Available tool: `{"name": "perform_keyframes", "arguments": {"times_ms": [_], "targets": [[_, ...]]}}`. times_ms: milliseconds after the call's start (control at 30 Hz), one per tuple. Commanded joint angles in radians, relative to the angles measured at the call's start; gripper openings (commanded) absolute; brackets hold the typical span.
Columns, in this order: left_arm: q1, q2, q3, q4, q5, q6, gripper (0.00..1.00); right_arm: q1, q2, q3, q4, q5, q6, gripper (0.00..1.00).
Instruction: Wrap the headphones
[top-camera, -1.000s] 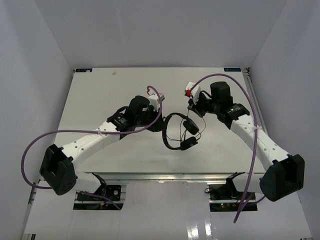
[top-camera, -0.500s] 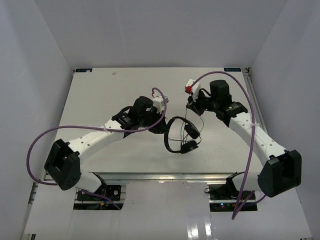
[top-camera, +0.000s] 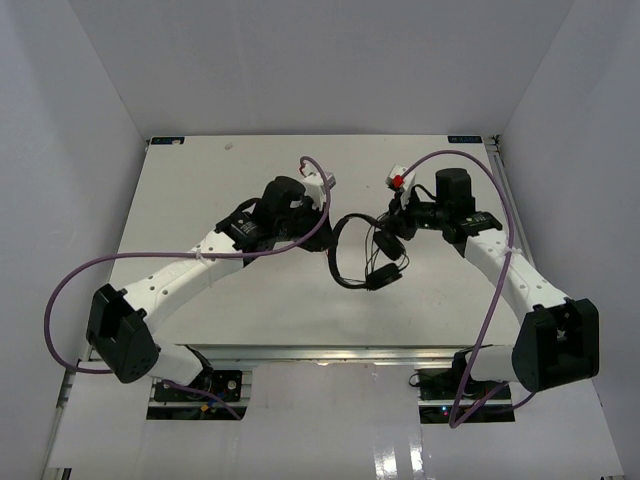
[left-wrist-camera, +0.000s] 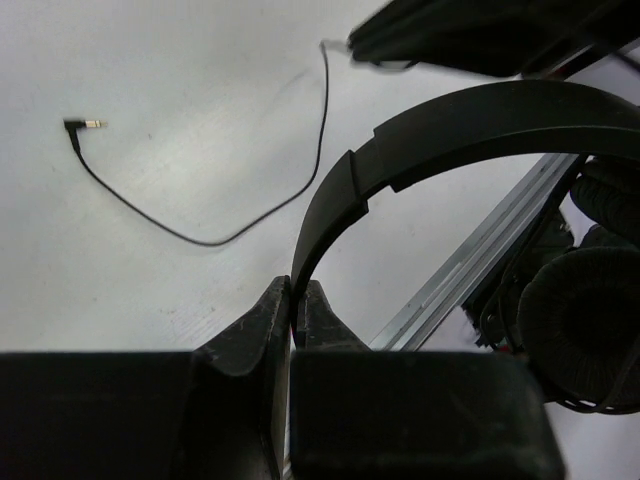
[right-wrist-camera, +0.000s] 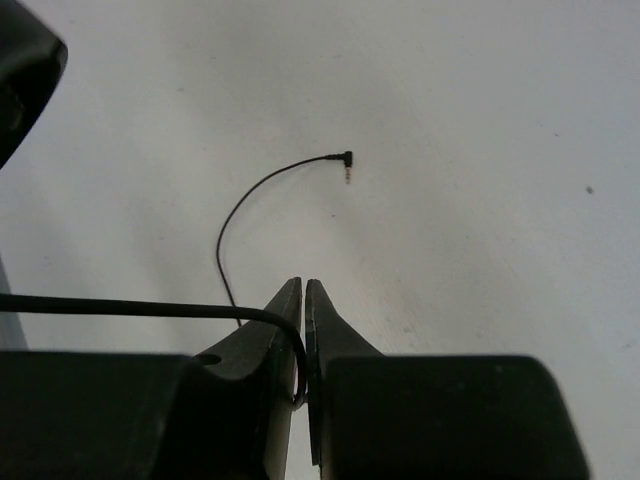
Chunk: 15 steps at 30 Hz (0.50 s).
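My left gripper (left-wrist-camera: 298, 300) is clamped on the headband (left-wrist-camera: 480, 120), holding the headphones (top-camera: 362, 252) near the middle of the desk (top-camera: 190, 190). My right gripper (right-wrist-camera: 303, 300) pinches the cord (right-wrist-camera: 120, 306). I should lead it tautly round the earcups (left-wrist-camera: 585, 320), minding the trailing plug (right-wrist-camera: 346, 160).

Lab test cell, white walls (top-camera: 300, 60), table (top-camera: 190, 190)

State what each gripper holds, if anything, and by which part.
The left gripper pinches the headphones by the headband; the right gripper pinches their cord, away from the plug.
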Motion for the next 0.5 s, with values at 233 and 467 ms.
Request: {"name": "perform_keyframes", "arguments": {"times_ms": [233,467], "targets": [[-0.024,-0.063,0.465,-0.199,-0.103,0.000,0.00,-0.014,0.203,0.021,0.397,-0.474,0.300,0.15],[-0.026,0.013,0.693,-0.336,-0.131,-0.006,0.00,-0.005,0.277,-0.026,0.750,-0.566,0.597,0.26]]}}
